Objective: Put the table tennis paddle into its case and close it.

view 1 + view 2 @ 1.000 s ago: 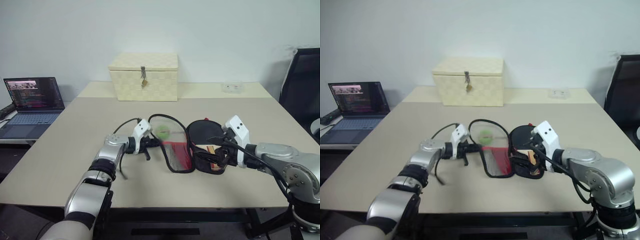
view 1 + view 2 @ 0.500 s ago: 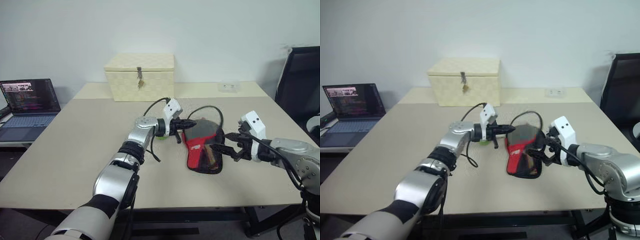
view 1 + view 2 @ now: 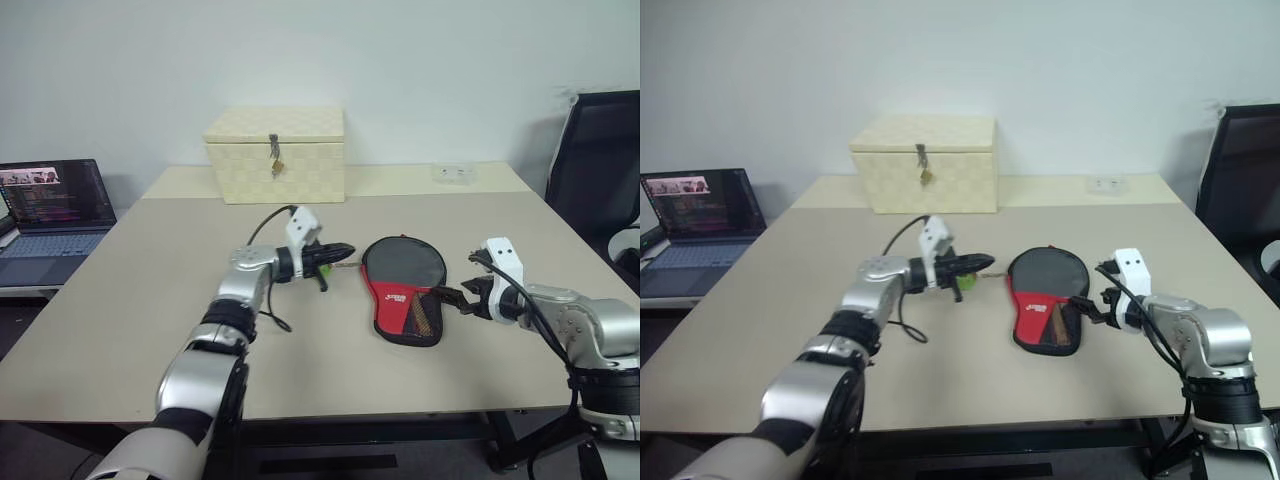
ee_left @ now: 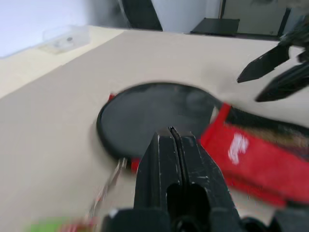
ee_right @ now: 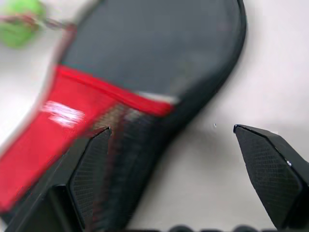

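Note:
The case [image 3: 403, 288] lies flat on the table, folded shut, with its black round end away from me and its red panel with white logo [image 3: 1032, 307] nearer. The paddle is hidden; only a brownish patch shows through the mesh [image 3: 424, 316]. My left gripper [image 3: 345, 250] is shut and hovers just left of the case's round end [image 4: 154, 113], nothing visibly between its fingers [image 4: 164, 159]. A thin cord runs from the case edge to a green tag [image 3: 965, 282] under that hand. My right gripper [image 3: 455, 300] stands open just right of the case's narrow end [image 5: 120, 145], not touching it.
A cream latched box [image 3: 275, 155] stands at the back of the table [image 3: 150, 300]. An open laptop [image 3: 50, 205] sits on a side surface to the left. A black chair [image 3: 595, 150] is at the right. A small clear plastic item [image 3: 455, 173] lies at the back right.
The case's open flap has been swung over and now lies shut. My left gripper went right with it, then drew back left. My right gripper pulled out and back to the right.

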